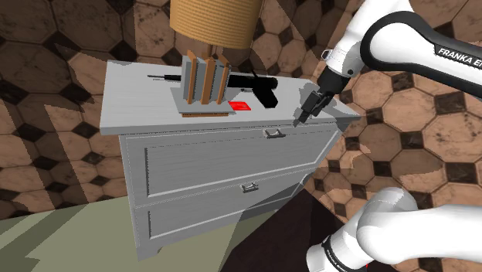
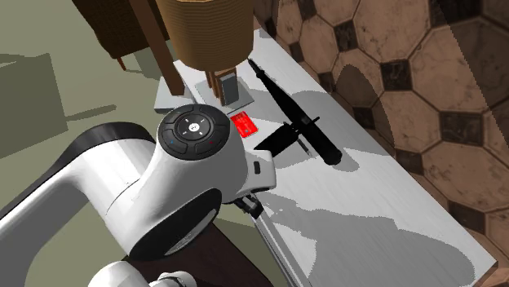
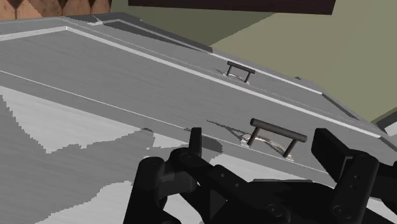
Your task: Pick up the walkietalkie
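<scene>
Grey cabinet (image 1: 201, 166), 2 drawers stacked, 1 bar handle each: upper handle (image 1: 273, 133), lower handle (image 1: 249, 186). Backed by wall (image 1: 69, 46) of brown hexagon tiles w/ dark diamond insets. Olive floor (image 1: 46, 239) at shoulder view's lower left.

Items on cabinet top:
- Walkie-talkie (image 1: 259, 86): black, lying flat toward rear of top. Body on shoulder view's right of rack (image 1: 205, 85); antenna running to that view's left, passing behind rack. In second ext. view, laid lengthwise along the wall side of the top, antenna tip toward the tan cylinder (image 1: 212, 19).
- Rack: grey base, upright grey + brown slabs, approx. mid-top. Tan ribbed cylinder directly above it.
- Red card (image 1: 240, 105): flat, just beside rack base, in front of walkie-talkie body. In second ext. view, between rack and walkie-talkie.

End effector:
- Gripper (image 1: 307, 110): black, pointed down at the top's front corner on shoulder view's right. Apart from walkie-talkie, no contact w/ it. Contact w/ cabinet surface not discernible.
- Wrist view: fingers (image 3: 195, 143) spread apart, nothing clasped between them. Beyond the fingers, drawer fronts + both handles, seen at a slant.

Arm (image 2: 147, 187): white, large in foreground of second ext. view, round dark joint cap w/ blue + red marks. In shoulder view, entering from upper right, "FRANKA" lettering on dark link. Arm shadow across the bare part of the top in second ext. view.
</scene>
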Tool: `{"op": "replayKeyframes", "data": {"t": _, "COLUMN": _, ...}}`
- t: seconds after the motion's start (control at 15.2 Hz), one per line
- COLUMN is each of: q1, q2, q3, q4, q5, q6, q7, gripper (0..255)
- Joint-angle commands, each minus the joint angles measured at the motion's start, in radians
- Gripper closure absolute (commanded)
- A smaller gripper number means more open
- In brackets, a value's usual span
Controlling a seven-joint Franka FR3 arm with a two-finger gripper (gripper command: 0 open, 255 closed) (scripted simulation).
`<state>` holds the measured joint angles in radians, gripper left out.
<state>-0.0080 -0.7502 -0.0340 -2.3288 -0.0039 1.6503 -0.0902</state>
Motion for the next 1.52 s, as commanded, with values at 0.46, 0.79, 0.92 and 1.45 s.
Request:
{"op": "replayKeyframes", "data": {"t": 0.46, "q1": 0.006, "q2": 0.27, "q3": 0.015, "q4": 0.231, "q5": 0.003, "q6": 0.06, "q7": 0.024, "gripper": 0}}
{"op": "replayKeyframes", "data": {"t": 0.79, "q1": 0.009, "q2": 0.459, "q3": 0.023, "q4": 0.432, "q5": 0.0, "q6": 0.063, "q7": 0.04, "gripper": 0}}
{"op": "replayKeyframes", "data": {"t": 0.92, "q1": 0.01, "q2": 0.536, "q3": 0.025, "q4": 0.523, "q5": -0.002, "q6": 0.056, "q7": 0.046, "gripper": 0}}
{"op": "replayKeyframes", "data": {"t": 1.45, "q1": 0.011, "q2": 0.639, "q3": 0.029, "q4": 0.586, "q5": -0.006, "q6": 0.104, "q7": 0.056, "gripper": 0}}
